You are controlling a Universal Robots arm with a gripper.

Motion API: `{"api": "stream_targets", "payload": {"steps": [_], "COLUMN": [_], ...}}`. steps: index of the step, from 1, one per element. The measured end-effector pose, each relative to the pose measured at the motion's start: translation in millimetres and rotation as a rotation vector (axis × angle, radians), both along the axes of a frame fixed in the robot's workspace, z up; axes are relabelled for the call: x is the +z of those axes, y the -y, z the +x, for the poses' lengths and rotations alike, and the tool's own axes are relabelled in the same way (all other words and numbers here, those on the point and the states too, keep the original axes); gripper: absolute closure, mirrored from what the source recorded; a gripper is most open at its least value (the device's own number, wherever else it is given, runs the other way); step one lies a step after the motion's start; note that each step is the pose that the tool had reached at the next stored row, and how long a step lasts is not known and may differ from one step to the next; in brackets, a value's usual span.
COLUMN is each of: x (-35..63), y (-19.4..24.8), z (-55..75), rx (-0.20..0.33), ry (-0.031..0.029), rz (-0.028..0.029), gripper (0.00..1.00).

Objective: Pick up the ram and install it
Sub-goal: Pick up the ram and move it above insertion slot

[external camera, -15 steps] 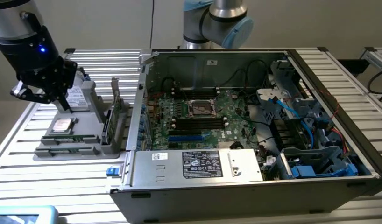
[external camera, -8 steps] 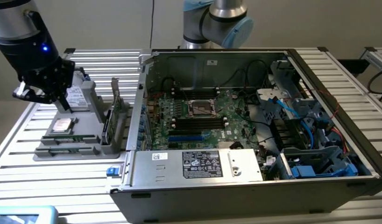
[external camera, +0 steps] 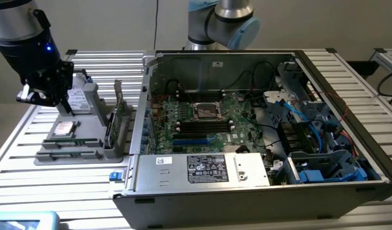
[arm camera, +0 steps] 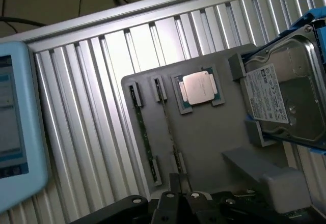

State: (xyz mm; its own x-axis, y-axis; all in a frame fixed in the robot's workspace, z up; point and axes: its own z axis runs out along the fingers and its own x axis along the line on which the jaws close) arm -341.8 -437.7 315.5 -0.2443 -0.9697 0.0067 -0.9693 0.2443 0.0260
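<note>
Exterior view: at upper left, the claw (external camera: pixel 48 101) hangs empty (open or closed, one cannot tell) above a gray tray (external camera: pixel 49 159) on the counter (external camera: pixel 29 191), where the ram (external camera: pixel 73 142) sits slotted. Wrist view: the ram (arm camera: pixel 145 132) stands on edge in the tray (arm camera: pixel 214 132), near a processor (arm camera: pixel 197 88).

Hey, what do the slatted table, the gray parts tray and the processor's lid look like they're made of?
Table: likely aluminium with a brushed silver finish; ribbed extruded slats with soft glare.
Parts tray: probably plastic, maybe 3D-printed; matte uniform gray with moulded pockets.
Processor lid: metal, satin silver with a bright sheen, framed by green board.
</note>
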Motion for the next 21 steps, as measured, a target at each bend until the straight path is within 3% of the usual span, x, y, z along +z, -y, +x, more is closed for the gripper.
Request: {"api": "stream_targets", "payload": {"steps": [10, 18, 21], "x": [-0.1, -0.1, -0.2], "y": [0.0, 0.0, 0.4], "z": [0.0, -0.1, -0.5], "rx": [0.175, 0.178, 0.179], "ry": [0.0000, -0.0001, -0.0001], "rz": [0.0001, 0.0000, 0.0000], "gripper": [0.89, 0.89, 0.76]}}
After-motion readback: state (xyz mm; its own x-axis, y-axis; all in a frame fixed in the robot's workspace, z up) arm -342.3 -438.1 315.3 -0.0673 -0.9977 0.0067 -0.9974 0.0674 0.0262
